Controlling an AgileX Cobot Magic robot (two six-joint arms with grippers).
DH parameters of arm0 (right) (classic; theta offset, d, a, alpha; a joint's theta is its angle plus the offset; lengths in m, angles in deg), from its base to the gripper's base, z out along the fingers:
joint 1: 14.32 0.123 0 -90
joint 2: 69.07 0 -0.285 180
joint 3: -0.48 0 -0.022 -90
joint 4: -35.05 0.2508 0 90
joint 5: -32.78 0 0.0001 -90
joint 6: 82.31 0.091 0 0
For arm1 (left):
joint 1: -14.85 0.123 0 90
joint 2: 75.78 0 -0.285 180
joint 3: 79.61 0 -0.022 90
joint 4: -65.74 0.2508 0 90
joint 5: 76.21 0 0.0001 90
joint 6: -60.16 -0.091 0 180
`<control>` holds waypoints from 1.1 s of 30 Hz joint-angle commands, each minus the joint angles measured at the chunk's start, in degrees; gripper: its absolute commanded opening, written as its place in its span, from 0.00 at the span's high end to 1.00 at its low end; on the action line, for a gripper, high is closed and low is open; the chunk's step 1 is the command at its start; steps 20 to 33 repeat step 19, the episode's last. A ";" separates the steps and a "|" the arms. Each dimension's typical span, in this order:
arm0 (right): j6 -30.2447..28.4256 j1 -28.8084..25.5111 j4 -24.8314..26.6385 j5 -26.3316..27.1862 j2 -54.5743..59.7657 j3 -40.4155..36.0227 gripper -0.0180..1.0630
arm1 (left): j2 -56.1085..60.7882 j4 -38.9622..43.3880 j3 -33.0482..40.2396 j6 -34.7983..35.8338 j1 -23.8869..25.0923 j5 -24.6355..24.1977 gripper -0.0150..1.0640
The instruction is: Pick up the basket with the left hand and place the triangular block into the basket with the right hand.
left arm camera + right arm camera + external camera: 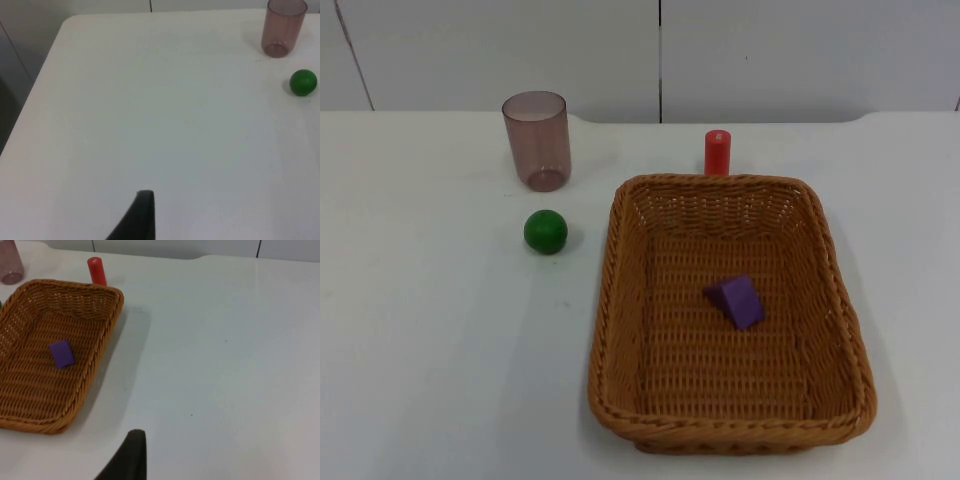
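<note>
- Resting flat on the white table [420, 350], the wicker basket [620, 330] sits toward its front edge; purple triangular block [737, 300] lies inside, near the basket's middle.
- Red cylinder [717, 152] stands just behind the basket's far rim.
- Tinted cup [536, 140] near the far edge, green ball [546, 231] just in front of it.
- Left gripper, right gripper: a fingertip of each above bare table; grip state cannot be told.

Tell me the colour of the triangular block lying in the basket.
Purple; the triangular block in the basket shows best in the top view.
</note>
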 commanded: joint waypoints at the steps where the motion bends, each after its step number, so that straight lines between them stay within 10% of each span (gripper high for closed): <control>1: -0.15 -0.12 -0.15 0.26 -0.12 -0.08 0.01 | 0.19 0.08 0.21 0.49 0.10 -0.02 0.01; 33: 1.75 -0.12 -1.32 0.26 -0.12 -0.08 0.01 | 0.19 0.08 0.21 0.49 0.10 -0.02 0.01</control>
